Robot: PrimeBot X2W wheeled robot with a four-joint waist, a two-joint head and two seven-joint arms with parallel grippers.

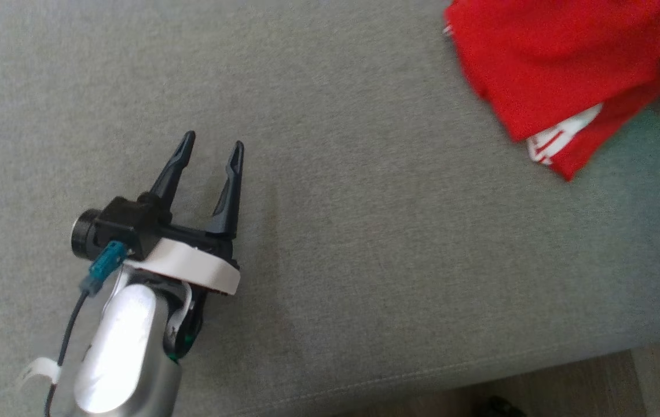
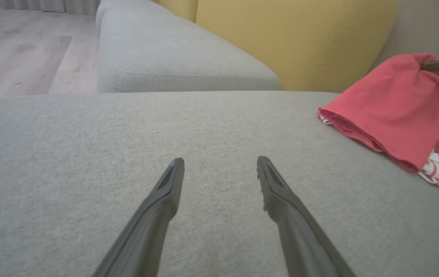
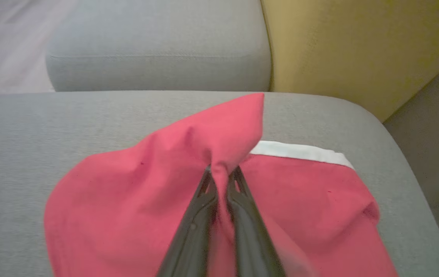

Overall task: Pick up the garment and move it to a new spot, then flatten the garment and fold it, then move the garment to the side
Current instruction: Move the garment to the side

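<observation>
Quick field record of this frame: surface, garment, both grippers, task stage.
surface: grey sofa seat, with a yellow back cushion behind it
garment: red with white trim, bunched, at the upper right of the head view
left gripper: open, holding nothing, over bare seat, apart from the garment
right gripper: shut on a pinched fold of the garment, fold raised
task stage: garment gripped; not yet flattened or folded
</observation>
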